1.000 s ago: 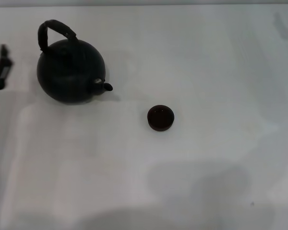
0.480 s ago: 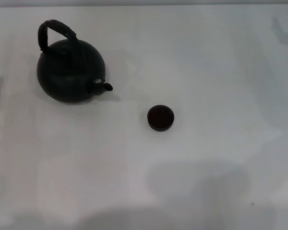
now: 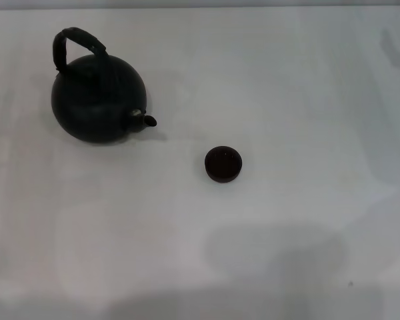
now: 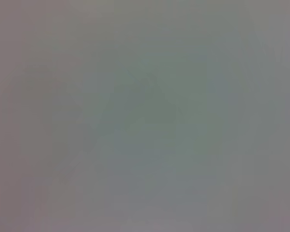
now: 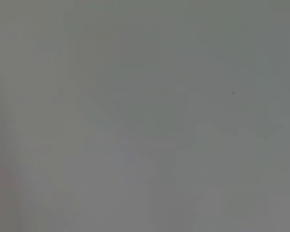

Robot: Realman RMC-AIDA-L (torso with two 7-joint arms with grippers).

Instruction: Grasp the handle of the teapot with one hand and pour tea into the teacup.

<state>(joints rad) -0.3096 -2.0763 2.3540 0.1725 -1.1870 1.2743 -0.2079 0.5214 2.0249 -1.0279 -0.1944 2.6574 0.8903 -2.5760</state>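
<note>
The round matte black teapot (image 3: pixel 98 99) stands upright at the far left of the white table (image 3: pixel 287 87) in the head view. Its arched handle (image 3: pixel 75 41) rises over its top and its short spout (image 3: pixel 147 121) points right, toward the teacup. The tiny dark teacup (image 3: pixel 223 164) stands near the middle of the table, apart from the pot. Neither gripper shows in any view. Both wrist views show only a plain grey surface.
Soft grey shadows lie on the table near its front edge (image 3: pixel 273 260). A small dark speck (image 3: pixel 351 283) lies on the table at the front right.
The left gripper showed at the head view's left edge, beside the teapot, one second ago. It has since moved out of view to the left. Teapot and teacup have not moved.
</note>
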